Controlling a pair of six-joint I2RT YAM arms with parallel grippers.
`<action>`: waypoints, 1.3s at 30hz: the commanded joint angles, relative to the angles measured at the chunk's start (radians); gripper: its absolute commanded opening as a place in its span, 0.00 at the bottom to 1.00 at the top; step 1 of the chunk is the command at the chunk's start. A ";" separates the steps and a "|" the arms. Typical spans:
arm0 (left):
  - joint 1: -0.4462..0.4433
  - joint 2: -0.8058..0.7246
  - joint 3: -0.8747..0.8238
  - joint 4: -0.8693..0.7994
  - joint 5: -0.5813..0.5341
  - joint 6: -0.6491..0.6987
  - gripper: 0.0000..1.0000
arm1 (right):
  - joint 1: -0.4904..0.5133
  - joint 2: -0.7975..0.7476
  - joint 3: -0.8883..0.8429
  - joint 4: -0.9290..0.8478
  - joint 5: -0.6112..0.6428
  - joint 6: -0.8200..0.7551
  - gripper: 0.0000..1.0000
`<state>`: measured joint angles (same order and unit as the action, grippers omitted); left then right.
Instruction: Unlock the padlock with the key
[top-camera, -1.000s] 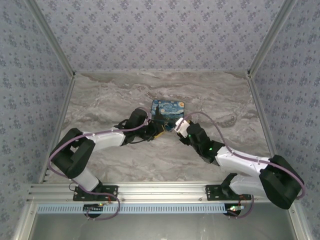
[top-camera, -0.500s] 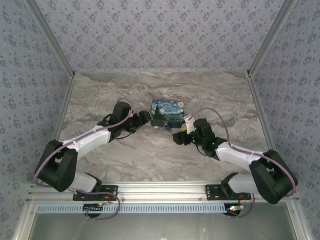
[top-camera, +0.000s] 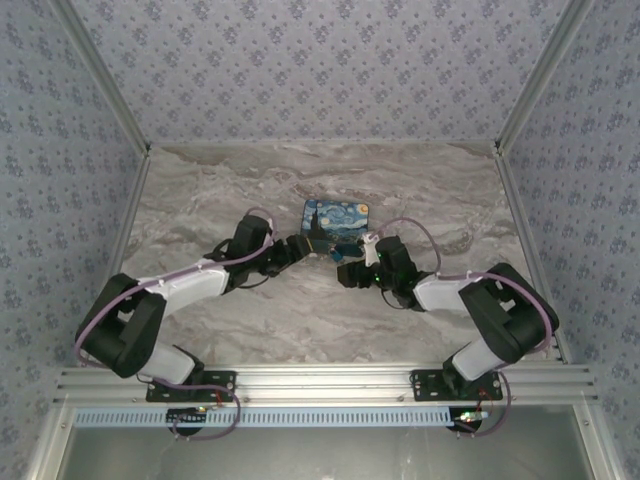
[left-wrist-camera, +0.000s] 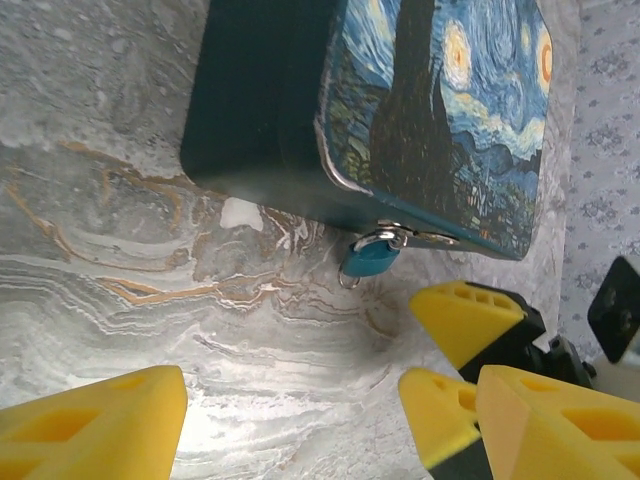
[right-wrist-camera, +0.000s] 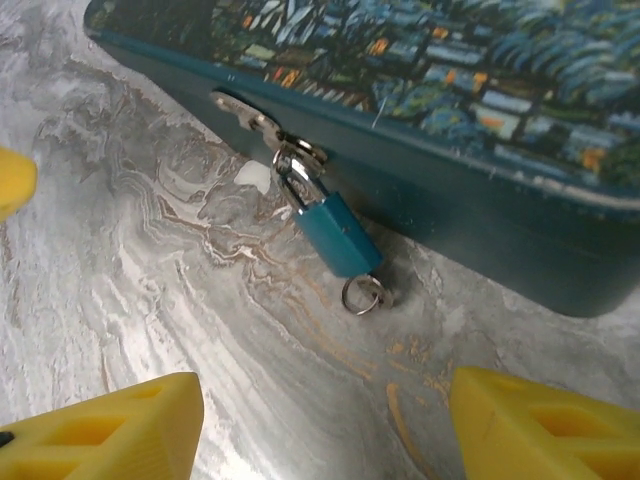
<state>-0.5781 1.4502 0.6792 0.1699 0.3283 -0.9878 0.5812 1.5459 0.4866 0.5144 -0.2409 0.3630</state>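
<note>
While the box (top-camera: 336, 222) sits shut, padlock (right-wrist-camera: 338, 232) on its hasp, we see the left gripper (left-wrist-camera: 330, 425) and right gripper (right-wrist-camera: 325, 420), fingers apart and empty, now closer to it.

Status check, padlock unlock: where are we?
Left gripper and right gripper open, empty, both facing the padlock. Padlock hangs on the box hasp, small ring at its base. Approach unobstructed.

Grey marble table (top-camera: 210, 190) with a starry-night box (top-camera: 336, 221) lying near its middle, small teal padlock (right-wrist-camera: 338, 233) hanging from the hasp at the box's front.
</note>
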 joint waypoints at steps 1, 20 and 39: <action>-0.018 0.019 -0.002 0.052 0.002 0.002 0.76 | 0.003 0.030 0.040 0.045 0.046 0.042 0.66; -0.035 0.063 -0.030 0.124 0.005 -0.037 0.75 | 0.017 0.206 0.092 0.204 0.070 0.051 0.52; -0.052 0.100 -0.046 0.158 -0.002 -0.058 0.75 | 0.019 0.185 0.093 0.216 -0.005 0.086 0.18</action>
<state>-0.6243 1.5372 0.6346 0.2916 0.3252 -1.0302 0.5949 1.7626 0.5694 0.7284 -0.2279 0.4339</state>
